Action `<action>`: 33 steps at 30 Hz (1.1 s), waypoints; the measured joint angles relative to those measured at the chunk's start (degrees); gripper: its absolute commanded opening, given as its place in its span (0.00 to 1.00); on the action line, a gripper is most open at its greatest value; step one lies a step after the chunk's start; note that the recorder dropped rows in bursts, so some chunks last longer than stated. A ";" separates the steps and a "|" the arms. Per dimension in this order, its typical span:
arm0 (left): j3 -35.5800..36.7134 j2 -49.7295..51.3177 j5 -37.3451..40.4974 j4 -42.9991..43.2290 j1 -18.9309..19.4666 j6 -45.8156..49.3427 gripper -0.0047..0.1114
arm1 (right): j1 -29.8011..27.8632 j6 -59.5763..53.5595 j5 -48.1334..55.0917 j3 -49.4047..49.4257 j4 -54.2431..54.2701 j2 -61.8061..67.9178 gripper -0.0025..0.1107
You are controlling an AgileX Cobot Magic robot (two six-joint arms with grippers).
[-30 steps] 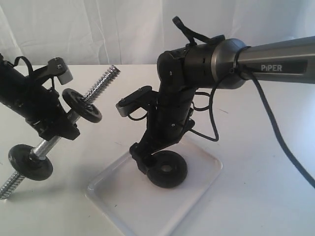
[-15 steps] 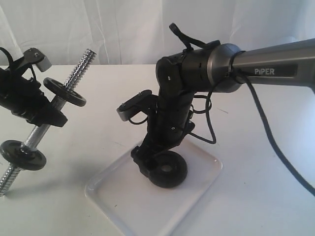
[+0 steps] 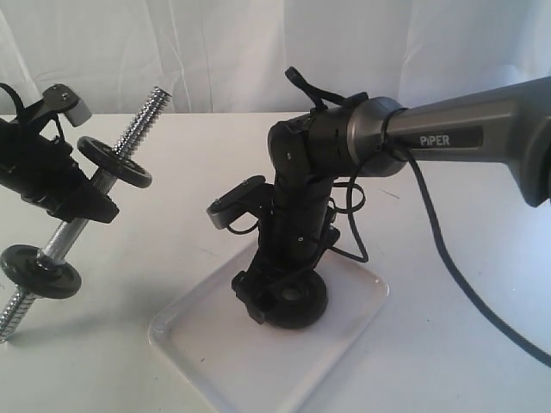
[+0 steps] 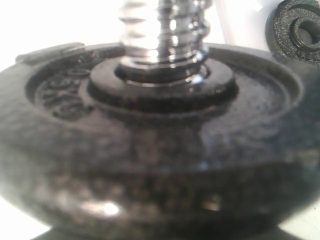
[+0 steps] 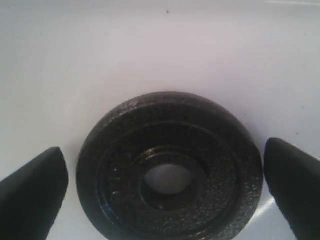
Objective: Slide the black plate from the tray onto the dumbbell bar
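The black plate [image 3: 303, 301] lies flat in the white tray [image 3: 215, 344]. My right gripper [image 3: 269, 291] is down over it and open. In the right wrist view its two fingertips [image 5: 32, 195] stand either side of the plate [image 5: 170, 170], with a strip of white tray showing on each side. My left gripper [image 3: 86, 205] is shut on the dumbbell bar [image 3: 138, 120], held tilted above the table at the left. The bar carries two other black discs, an upper one [image 3: 116, 162] and a lower one [image 3: 40, 271]. The upper disc [image 4: 150, 150] fills the left wrist view and hides the jaws.
The tray's rim [image 3: 379, 288] is close to my right gripper. A white curtain [image 3: 215, 52] hangs behind the white table [image 3: 465, 344]. A black cable [image 3: 448, 249] trails from the right arm. The bar's lower threaded end [image 3: 10, 318] hangs near the left edge.
My left arm swung the bar left and more upright, then held still. My right gripper sank a little lower around the plate in the tray.
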 measured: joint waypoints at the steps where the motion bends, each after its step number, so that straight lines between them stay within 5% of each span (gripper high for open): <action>1: 0.00 0.00 0.08 0.00 0.00 0.00 0.04 | 0.00 0.00 0.00 0.00 0.00 0.36 0.95; 33: 0.00 0.00 0.65 0.00 0.00 0.35 0.04 | 0.00 4.18 3.78 -0.23 -0.92 0.99 0.95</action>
